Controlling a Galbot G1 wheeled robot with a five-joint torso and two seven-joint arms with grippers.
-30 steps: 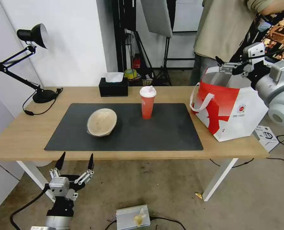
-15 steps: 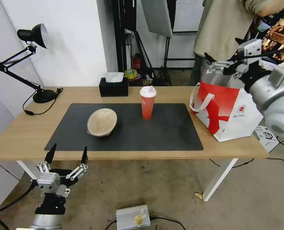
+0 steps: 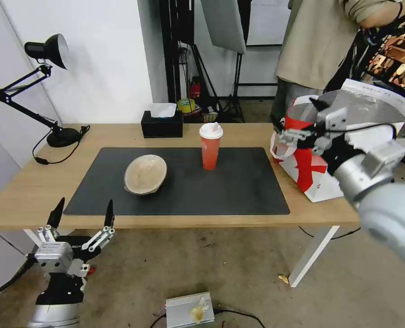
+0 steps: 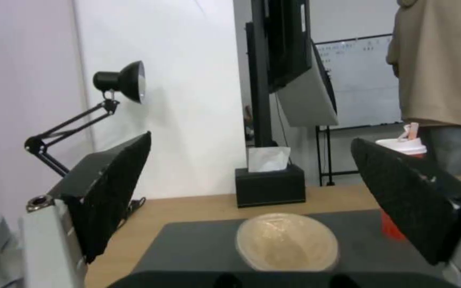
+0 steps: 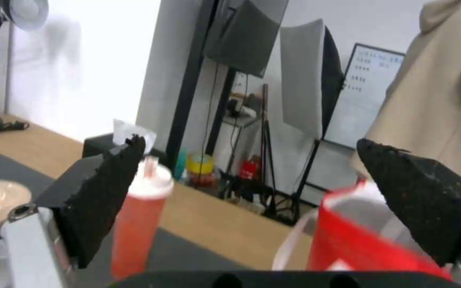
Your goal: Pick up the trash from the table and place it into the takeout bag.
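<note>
From the head view, your right gripper (image 3: 298, 120) hangs empty with its fingers spread, just in front of the takeout bag (image 3: 318, 171) at the table's (image 3: 29, 191) right end. Your next target looks like the red cup (image 3: 210, 146), upright on the dark mat (image 3: 239, 187), so come in level, close around the red body below the white lid, and lift straight so it stays upright. The beige bowl (image 3: 145, 174) lies tilted on the mat's left half; your left gripper (image 3: 80, 215) waits spread and empty below the table's near edge. The bag carries a small round logo with print beneath, too small to read

From the left wrist, the two open fingers frame the bowl (image 4: 286, 242), with the cup (image 4: 401, 152) partly hidden behind one finger; no writing is legible

From the right wrist, the cup (image 5: 137, 222) stands beside one finger (image 5: 102, 200) and the bag's rim (image 5: 369, 236) sits near the other; a whiteboard behind bears marks you cannot read
</note>
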